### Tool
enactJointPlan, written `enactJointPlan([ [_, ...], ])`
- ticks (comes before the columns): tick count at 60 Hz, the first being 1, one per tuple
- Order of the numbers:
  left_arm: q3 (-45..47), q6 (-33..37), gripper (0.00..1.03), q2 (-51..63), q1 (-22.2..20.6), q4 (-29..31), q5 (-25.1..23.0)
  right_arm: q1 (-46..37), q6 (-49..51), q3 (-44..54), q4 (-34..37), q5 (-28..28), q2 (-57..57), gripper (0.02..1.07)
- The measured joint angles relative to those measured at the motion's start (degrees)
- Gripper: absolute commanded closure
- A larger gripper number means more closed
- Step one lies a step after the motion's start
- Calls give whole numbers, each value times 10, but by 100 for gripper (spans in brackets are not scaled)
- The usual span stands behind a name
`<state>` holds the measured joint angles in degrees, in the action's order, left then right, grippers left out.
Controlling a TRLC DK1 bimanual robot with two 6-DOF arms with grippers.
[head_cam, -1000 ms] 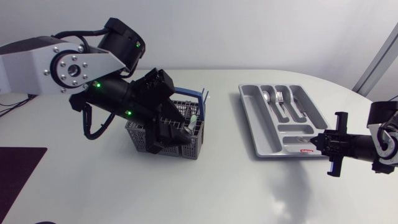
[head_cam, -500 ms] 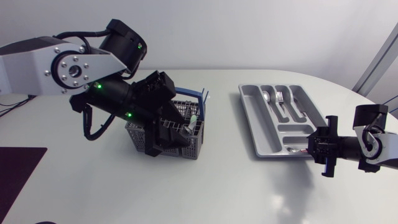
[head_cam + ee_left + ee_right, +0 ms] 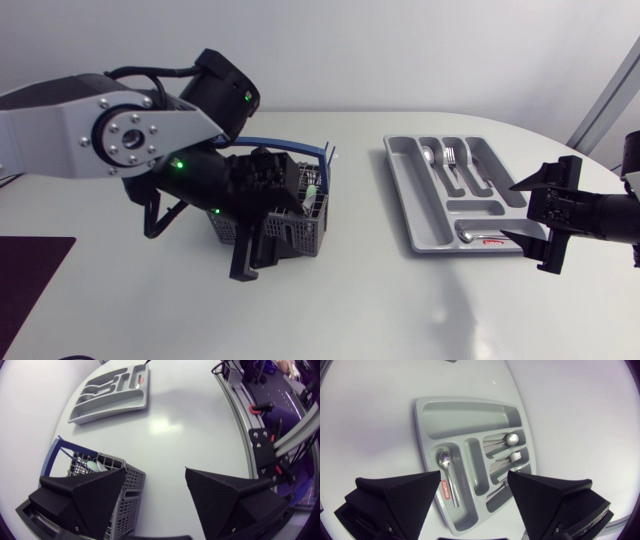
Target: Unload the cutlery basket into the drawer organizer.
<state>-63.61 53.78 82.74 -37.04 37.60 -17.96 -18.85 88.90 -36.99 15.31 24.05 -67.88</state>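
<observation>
The left arm (image 3: 120, 140) reaches over the grey mesh basket (image 3: 305, 235) and covers much of it from above. The left jaws are spread wide and hold nothing: 1 finger hangs over the basket's corner, and the other over bare white surface (image 3: 380, 290) beside it. The basket's near corner juts into the gap between the 2. Its blue handle (image 3: 52, 455) arches over the far side, beyond the jaws. Among the mesh cells just ahead of the finger sits a pale piece (image 3: 95, 466); what it is cannot be told. The grey organizer (image 3: 405, 180) lies well apart from the basket and directly ahead of the right jaws. Those are also wide open and empty, with the tray's near end showing between the 2 fingers. In the short compartment nearest these jaws lies 1 spoon (image 3: 446, 467), bowl pointing away. Farther ahead, 2 long compartments hold another spoon (image 3: 507, 440) and a fork (image 3: 512, 456). A 3rd metal piece (image 3: 496, 494) lies in the next slot, half hidden by a finger. The long outer compartment holds nothing visible. A red label (image 3: 446, 491) with white print sits on the rim beside the near spoon's handle.
</observation>
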Motion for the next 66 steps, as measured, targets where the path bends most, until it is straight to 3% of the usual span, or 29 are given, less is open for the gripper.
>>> enactJointPlan([
  [9, 37, 81, 21, -9, -20, -48, 43, 0, -12, 25, 10, 16, 30, 7],
  [24, 44, 184, 42, -21, -35, -105, 103, 9, -25, 78, 13, 33, 62, 7],
  [36, 47, 255, 44, -21, -35, -151, 141, 27, -39, 118, 13, 46, 100, 7],
  [41, 51, 278, 44, -20, -35, -171, 149, 30, -43, 129, 13, 49, 115, 7],
  [51, 51, 315, 56, -11, -35, -175, 155, 39, -51, 148, 13, 52, 127, 7],
  [66, 51, 360, 57, 14, -35, -178, 165, 57, -65, 160, 26, 54, 163, 7],
])
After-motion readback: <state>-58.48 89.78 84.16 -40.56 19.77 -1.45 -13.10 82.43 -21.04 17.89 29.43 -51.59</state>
